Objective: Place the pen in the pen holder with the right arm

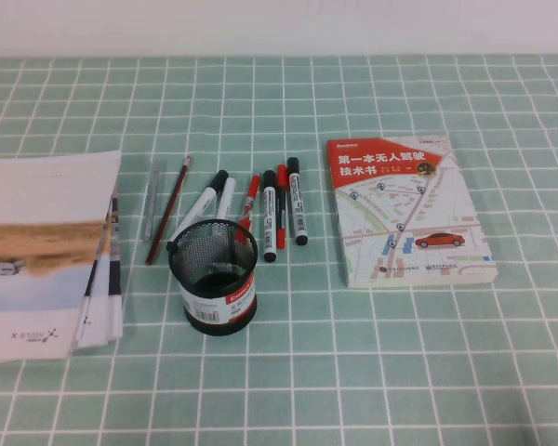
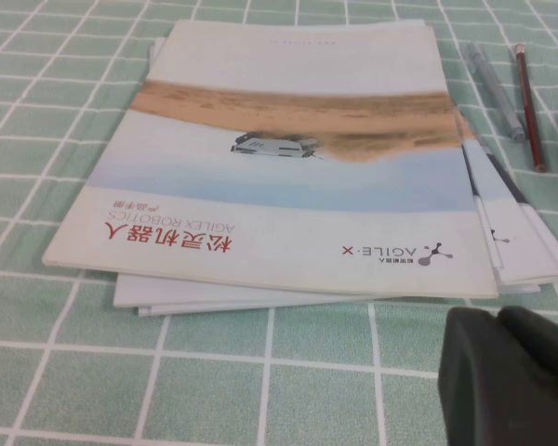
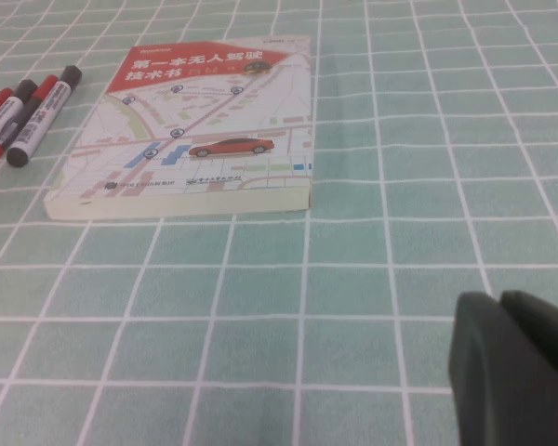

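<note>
Wrist views: two claws [image 2: 498, 318] [image 3: 500, 301] over tablecloth [image 3: 260, 307]

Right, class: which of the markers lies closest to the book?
The black-capped, black-tailed marker, rightmost in the row; the others lie further left. Left gripper hovers by the brochures, right gripper near the book.

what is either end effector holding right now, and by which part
Nothing. The right end effector is over bare tablecloth near the book, the left end effector by the brochures. The pen lies untouched behind the pen holder.
</note>
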